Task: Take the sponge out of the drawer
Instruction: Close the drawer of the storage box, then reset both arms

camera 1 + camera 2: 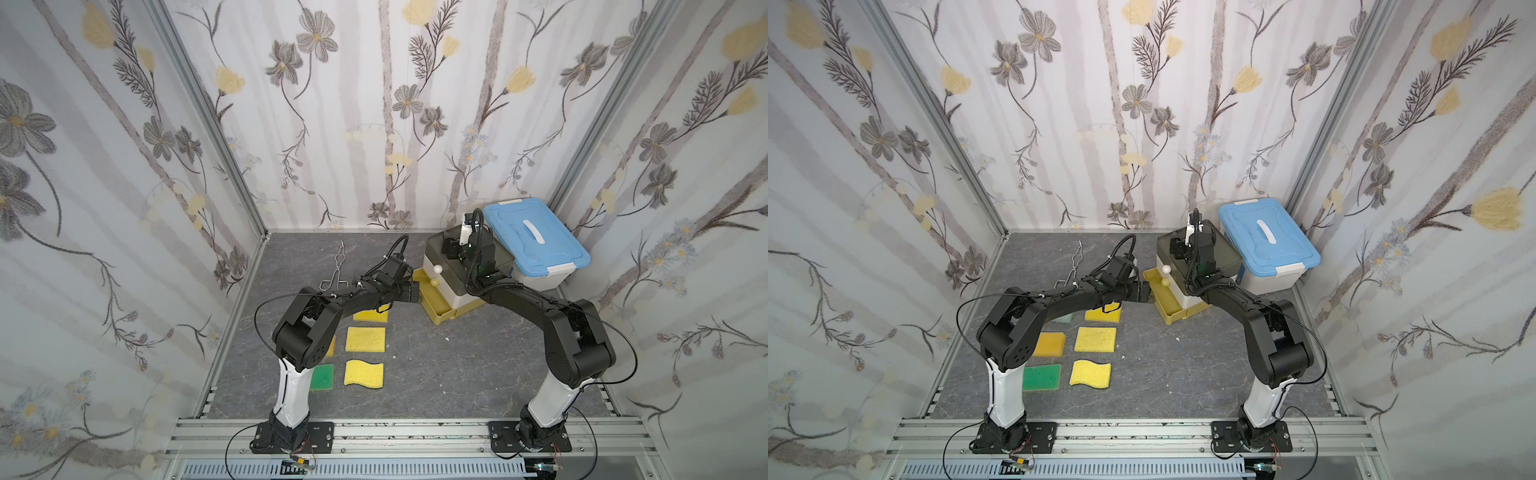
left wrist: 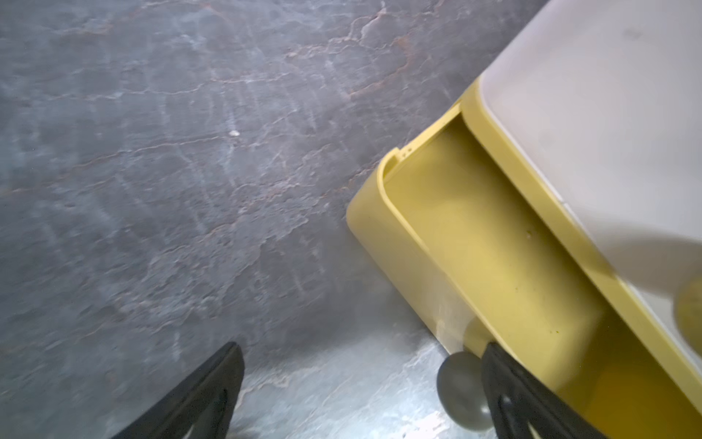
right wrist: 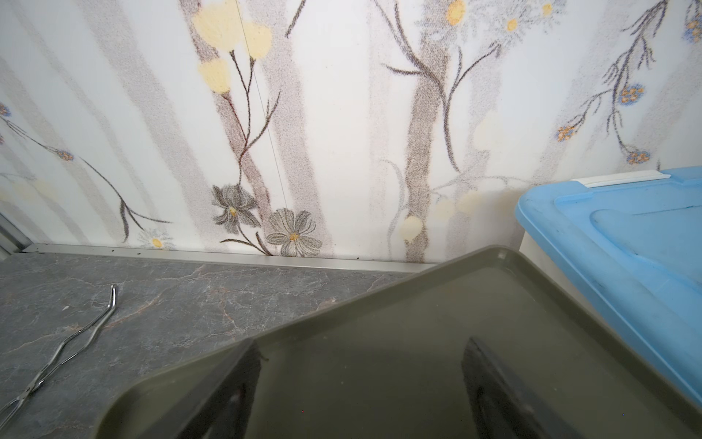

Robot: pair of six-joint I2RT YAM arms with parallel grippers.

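Observation:
The yellow drawer (image 1: 437,311) (image 2: 402,228) at the foot of a small cabinet (image 1: 498,258) is pulled out. Its visible inside is bare, with no sponge showing in it. Several sponges lie on the table left of it; the nearest yellow sponge (image 1: 371,315) is partly under my left arm. My left gripper (image 1: 415,291) (image 2: 362,347) hangs open and empty just left of the drawer's front. One finger is beside its round knob (image 2: 461,387). My right gripper (image 1: 451,246) (image 3: 361,342) stands open over the cabinet's olive top (image 3: 418,323), holding nothing.
More sponges lie in front: a square yellow one (image 1: 365,338), a wavy yellow one (image 1: 363,374), a green one (image 1: 323,377) and an orange one (image 1: 1050,344). Metal tongs (image 1: 336,266) lie at the back. A blue-lidded box (image 1: 536,237) stands against the cabinet's right side.

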